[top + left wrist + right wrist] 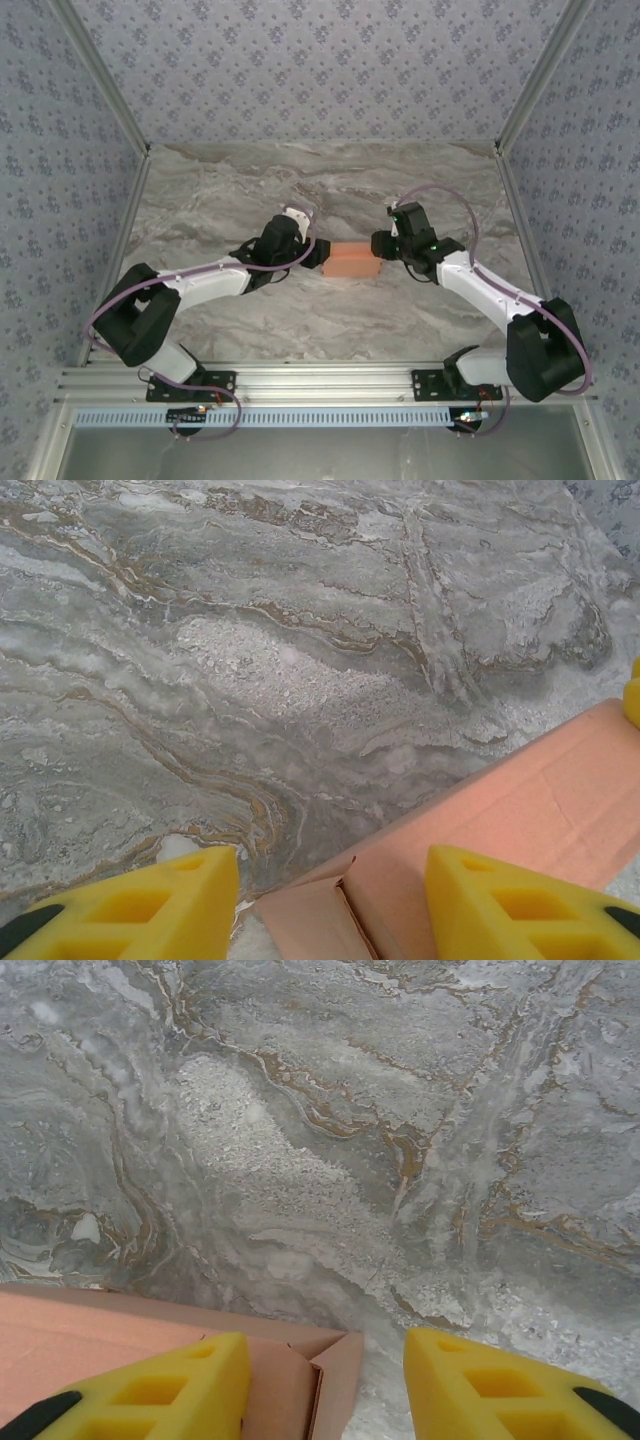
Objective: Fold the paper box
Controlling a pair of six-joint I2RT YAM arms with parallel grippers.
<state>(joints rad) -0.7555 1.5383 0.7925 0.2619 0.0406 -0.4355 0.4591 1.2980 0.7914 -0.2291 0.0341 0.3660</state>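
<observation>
Salmon-orange paper box point(352, 260) lay mid-table on the marble table point(300, 180), between both grippers. The left gripper point(330, 880) stood apart astride one end corner. The right gripper point(325, 1360) straddled the other end, jaws parted, clamping nothing.

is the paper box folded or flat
Folded up: the paper box is a raised block, though its end flaps look ajar.

grey marble-look table point(220, 190) with brownish veins, a salmon-orange paper box point(352, 261) sat flat on it around mid-table, one end flap looked partly open
</observation>
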